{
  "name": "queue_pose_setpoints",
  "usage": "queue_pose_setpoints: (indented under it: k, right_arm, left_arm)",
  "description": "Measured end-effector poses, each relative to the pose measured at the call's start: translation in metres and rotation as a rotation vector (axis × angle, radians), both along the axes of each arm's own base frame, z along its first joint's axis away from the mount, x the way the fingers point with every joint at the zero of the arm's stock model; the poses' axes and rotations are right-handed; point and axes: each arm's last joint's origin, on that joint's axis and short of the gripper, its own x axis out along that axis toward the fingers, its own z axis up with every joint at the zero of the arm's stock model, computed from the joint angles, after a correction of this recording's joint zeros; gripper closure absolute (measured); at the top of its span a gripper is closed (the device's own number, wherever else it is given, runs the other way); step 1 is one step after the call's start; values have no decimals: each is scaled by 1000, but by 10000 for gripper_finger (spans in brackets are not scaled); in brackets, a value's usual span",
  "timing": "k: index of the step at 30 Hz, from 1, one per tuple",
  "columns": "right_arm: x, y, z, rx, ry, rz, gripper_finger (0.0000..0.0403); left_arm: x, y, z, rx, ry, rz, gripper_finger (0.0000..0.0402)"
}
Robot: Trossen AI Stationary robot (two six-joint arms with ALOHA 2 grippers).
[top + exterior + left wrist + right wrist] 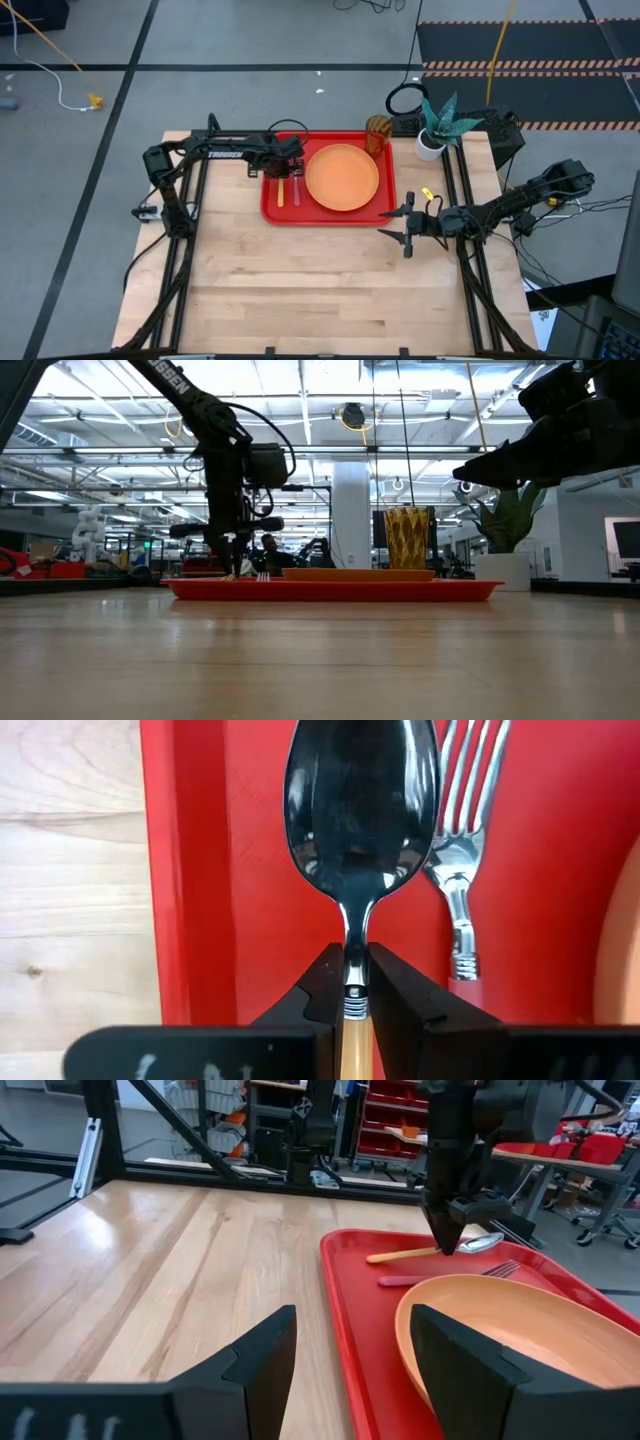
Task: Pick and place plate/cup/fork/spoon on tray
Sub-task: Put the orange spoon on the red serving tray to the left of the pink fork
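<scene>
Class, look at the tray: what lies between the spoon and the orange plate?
The fork lies between the spoon and the plate, flat on the tray; the left wrist view shows it best.

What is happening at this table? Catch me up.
The left gripper is shut on the orange-handled metal spoon, holding it over the left end of the bright red rectangular plastic tray, beside the pink-handled fork lying there. The round orange plastic plate sits on the tray, and the amber tumbler cup stands at its far right corner. The right gripper waits open over the wooden table.
</scene>
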Motion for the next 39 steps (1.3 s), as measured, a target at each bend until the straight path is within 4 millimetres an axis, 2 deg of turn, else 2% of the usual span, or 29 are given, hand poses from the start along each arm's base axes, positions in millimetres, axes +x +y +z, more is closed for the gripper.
queue_pose_setpoints:
  k: [9, 27, 39]
  right_arm:
    - [0, 0, 1, 2, -7, 0, 211]
    - [0, 0, 1, 5, -7, 0, 211]
    - [0, 0, 1, 8, -8, -1, 211]
  left_arm:
    - [-6, 0, -8, 21, 31, 19, 364]
    - [-3, 2, -7, 60, 6, 16, 363]
    - [-2, 5, -16, 42, 23, 22, 331]
